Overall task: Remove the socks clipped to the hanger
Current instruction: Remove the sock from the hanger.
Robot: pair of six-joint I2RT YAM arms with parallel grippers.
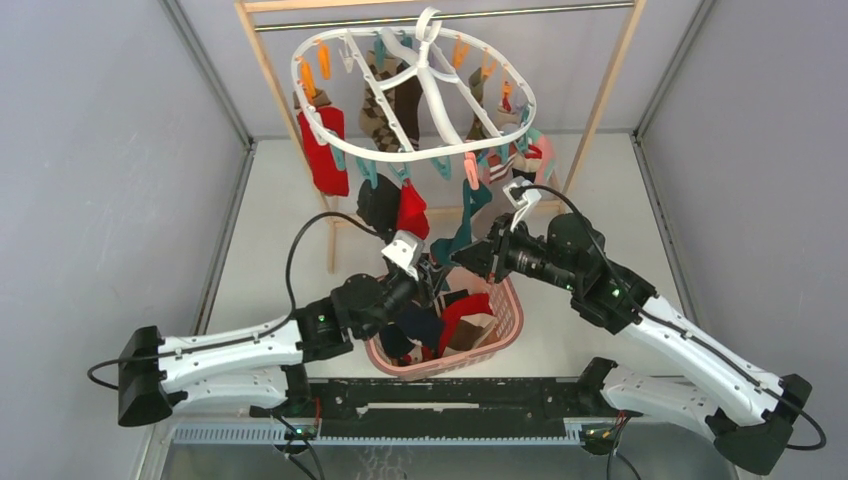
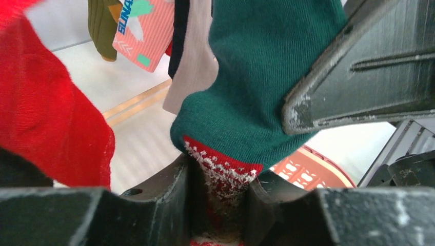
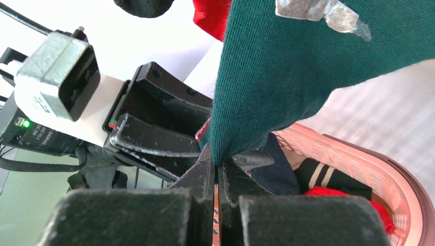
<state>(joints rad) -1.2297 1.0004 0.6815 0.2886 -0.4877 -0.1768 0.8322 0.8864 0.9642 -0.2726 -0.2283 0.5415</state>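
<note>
Grey walls box in the pale table [image 1: 280,230], and over it I have both arms on one sock. In the right wrist view the right fingers [image 3: 218,171] are pressed fully together on the lower edge of the teal sock [image 3: 287,72], and the cloth rises out of them to the top of the frame. In the left wrist view the left fingers [image 2: 182,187] stand partway closed. That sock's red-and-white speckled end fills the gap between them and touches both sides. A scuffed dark finger crosses the upper right of that frame, against the same sock.

From above, the sock hangs as a long strip from the near rim of the white hanger [image 1: 420,155] down to centre frame, where the two arms meet just above the pink basket [image 1: 510,325]. More socks [image 1: 322,150] hang clipped round the hanger at upper middle, and others lie in the basket.

I can't make out which clip holds the teal sock. From above, the fingertips are hidden among cloth and the wrist cameras. Both wrist views cut off the sock's top.
</note>
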